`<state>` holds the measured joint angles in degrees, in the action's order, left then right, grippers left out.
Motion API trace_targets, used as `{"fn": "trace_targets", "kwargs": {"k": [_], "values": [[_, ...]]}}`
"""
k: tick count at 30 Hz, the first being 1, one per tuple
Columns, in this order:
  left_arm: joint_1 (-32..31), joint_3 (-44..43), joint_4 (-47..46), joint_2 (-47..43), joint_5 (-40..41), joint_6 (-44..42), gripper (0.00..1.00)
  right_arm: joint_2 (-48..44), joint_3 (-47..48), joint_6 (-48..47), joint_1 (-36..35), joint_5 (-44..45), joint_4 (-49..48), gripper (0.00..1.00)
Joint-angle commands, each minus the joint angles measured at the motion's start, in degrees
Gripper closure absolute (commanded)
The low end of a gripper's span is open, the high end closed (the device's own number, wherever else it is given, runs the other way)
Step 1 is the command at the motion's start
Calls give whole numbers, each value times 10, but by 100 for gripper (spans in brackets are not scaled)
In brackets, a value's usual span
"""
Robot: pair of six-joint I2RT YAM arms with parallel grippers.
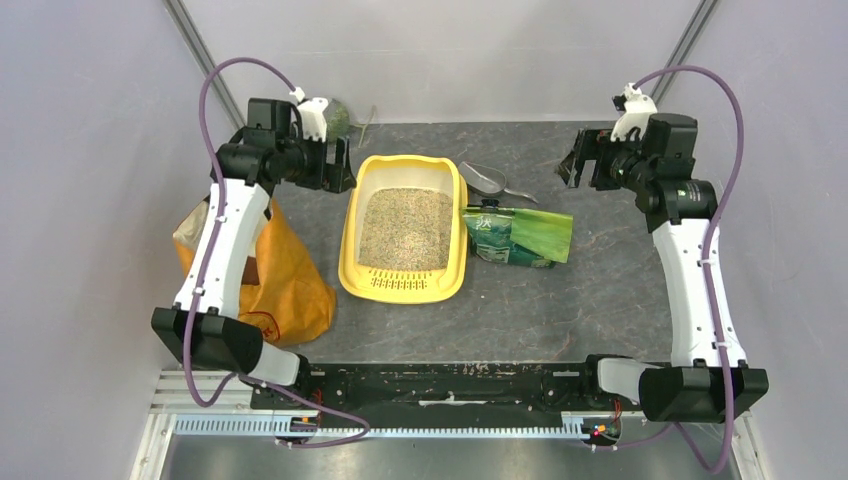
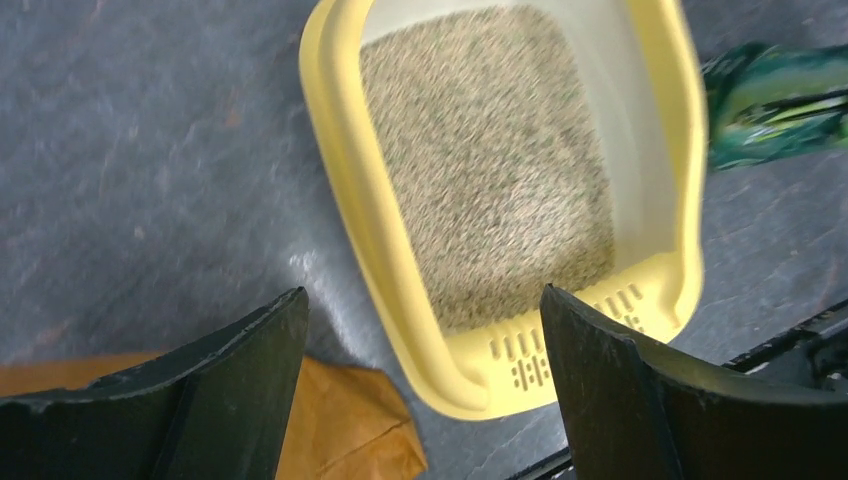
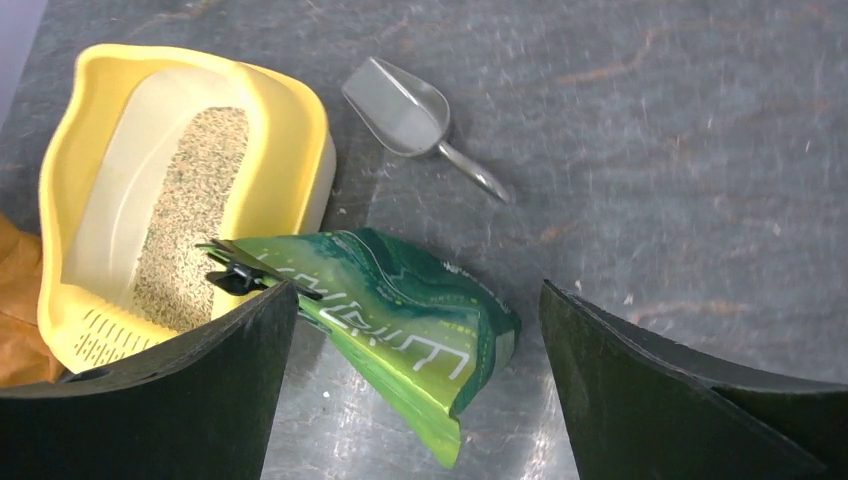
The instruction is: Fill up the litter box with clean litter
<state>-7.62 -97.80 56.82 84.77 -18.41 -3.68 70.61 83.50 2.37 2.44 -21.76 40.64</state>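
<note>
A dark grey, stone-patterned bench (image 1: 600, 290) is filling the middle of the space, and pale lilac walls (image 1: 90, 150) are closing it in on the left, back and right. Slanted metal posts (image 1: 195, 45) are rising in the back corners. A black rail (image 1: 440, 385) is running along the near edge.

At the far left a crumpled orange shopping bag (image 1: 290, 280) is lying on the bench, partly under the left arm. The left hand (image 2: 422, 294) is hovering above the back-left corner of the tray, its fingers spread wide and gripping nothing.

Just right of the bag, in the middle of the bench, the yellow rectangular plastic litter box (image 1: 352, 225) is sitting flat, its slotted grille (image 1: 400, 283) turned toward the near edge. Its rim is looking wide and rounded, its inner walls paler. Fine beige-tan litter (image 1: 405, 228) with small dark specks is covering the floor of the tray in an even layer, well below the rim.

A glossy green pouch (image 1: 525, 237) is lying on its side just right of the box, its clipped mouth reaching the right rim. Behind it a grey scoop (image 1: 485, 178) is resting on the bench, handle pointing right. At the far right the right hand (image 3: 417, 288) is hanging above the bench, fingers spread and holding nothing.
</note>
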Motion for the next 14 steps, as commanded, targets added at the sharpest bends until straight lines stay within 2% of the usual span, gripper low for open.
{"fn": "trace_targets", "kwargs": {"k": [1, 7, 14], "values": [[-1, 65, -27, -48, 58, 21, 9, -12, -43, 65, 1, 62, -31, 3], [-1, 96, -33, -50, 84, 14, 9, -6, -59, 56, 1, 71, -30, 3], [-1, 91, -45, -45, 100, 20, 8, 5, -42, 36, 1, 73, -17, 3]]}}
